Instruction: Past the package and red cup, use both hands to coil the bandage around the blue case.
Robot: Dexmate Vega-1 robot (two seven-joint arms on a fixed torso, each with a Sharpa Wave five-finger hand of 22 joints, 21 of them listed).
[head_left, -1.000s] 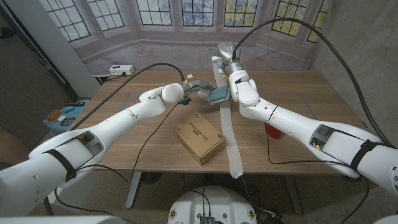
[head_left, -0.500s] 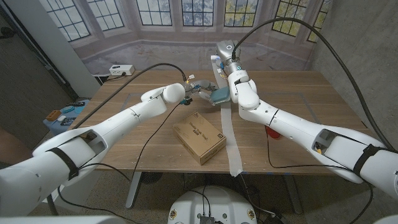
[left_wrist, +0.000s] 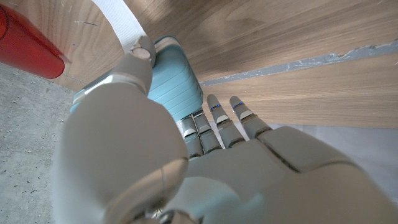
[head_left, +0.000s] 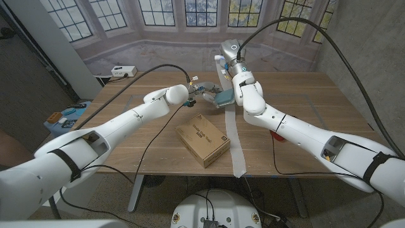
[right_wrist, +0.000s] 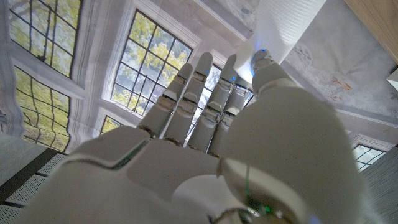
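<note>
Change since earlier frames: my right arm had swung slightly inward and my right forearm lay lower across the table; my left arm, the case and the package kept their places.
Left hand [head_left: 197, 90]: one; it gripped the blue case [head_left: 223, 96] at the far middle of the table [head_left: 316, 95], thumb on one side and fingers [left_wrist: 219, 121] on the other, as the left wrist view showed.
Blue case: one; held off the tabletop between my two hands, beyond the package, with the bandage touching it.
Package [head_left: 202, 140]: one brown cardboard box, lying flat near the table's front middle, just left of the bandage's tail.
Bandage [head_left: 233, 136]: one white strip; it ran from the case forward across the table to the front edge, and a further length rose behind the case toward my right hand.
Right hand [head_left: 231, 68]: one; raised behind the case, fingers [right_wrist: 186, 106] straight and close together, the white strip against its fingertips; whether it pinched the strip I could not tell.
Red cup [head_left: 276, 133]: one; mostly hidden under my right forearm, right of the bandage.
</note>
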